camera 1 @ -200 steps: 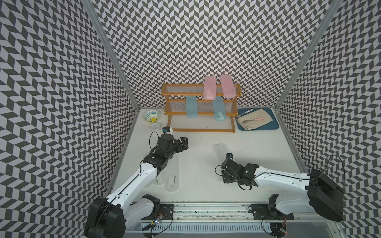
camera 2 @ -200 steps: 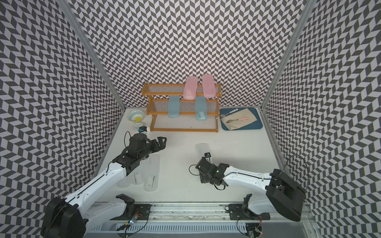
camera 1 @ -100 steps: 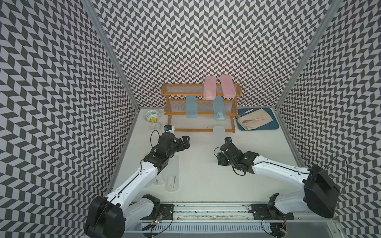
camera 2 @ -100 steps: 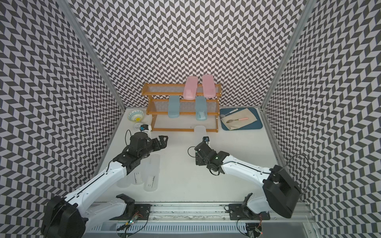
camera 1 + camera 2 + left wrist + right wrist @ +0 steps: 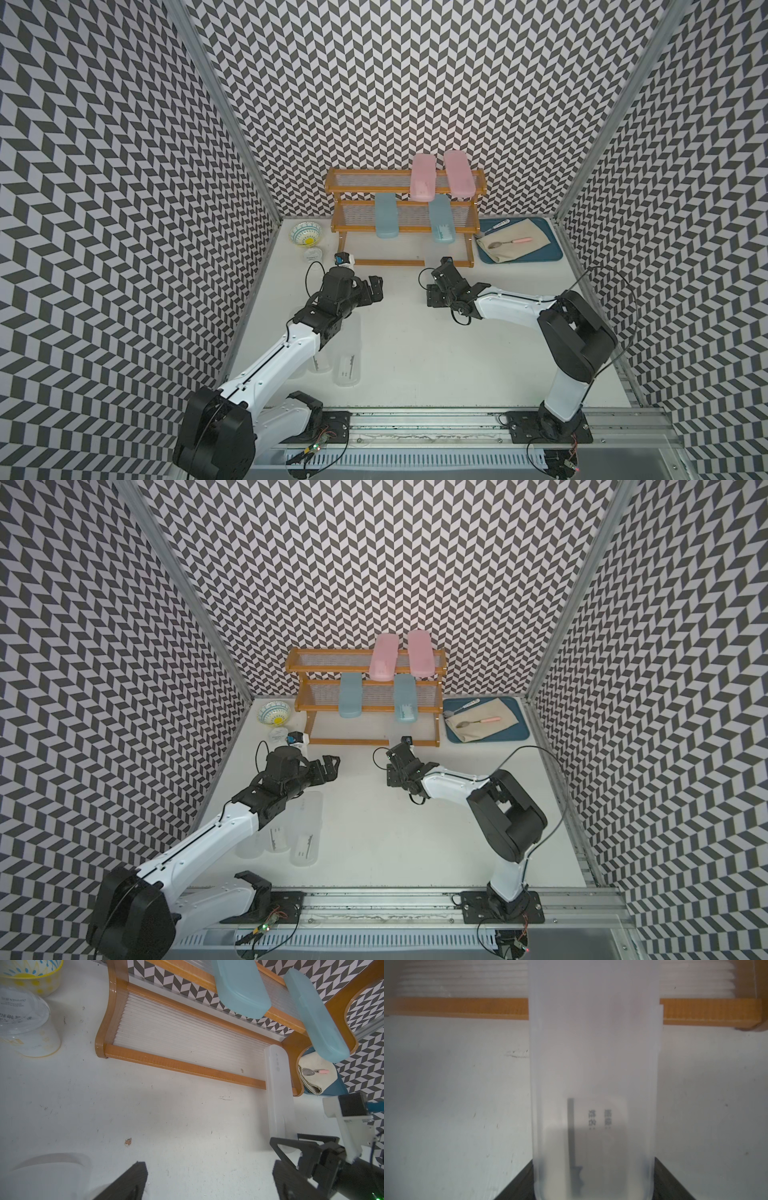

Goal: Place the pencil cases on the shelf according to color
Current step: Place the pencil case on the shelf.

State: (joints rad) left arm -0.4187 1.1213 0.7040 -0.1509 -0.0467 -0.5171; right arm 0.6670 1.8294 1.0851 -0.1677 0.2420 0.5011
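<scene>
- Gripping a frosted clear pencil case by its near end, the right claw holds it with the far end lying across the bottom front rail of the shelf, near the right upright.
- The left claw gapes wide, holding nothing, above the worktop left of centre.
- Pink pencil cases sit on the top tier, teal pencil cases on the middle tier.
- Other clear cases lie toward the near-left corner, partly under the left arm.
- A patterned bowl and a lidded cup crowd the far-left corner; a blue tray fills the far-right.
- The worktop's centre and near-right lie open.

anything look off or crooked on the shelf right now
Nothing spilled or damaged. Pink cases overhang the shelf's top tier, teal cases the middle one, across the front rails. The right gripper holds a clear case.
</scene>
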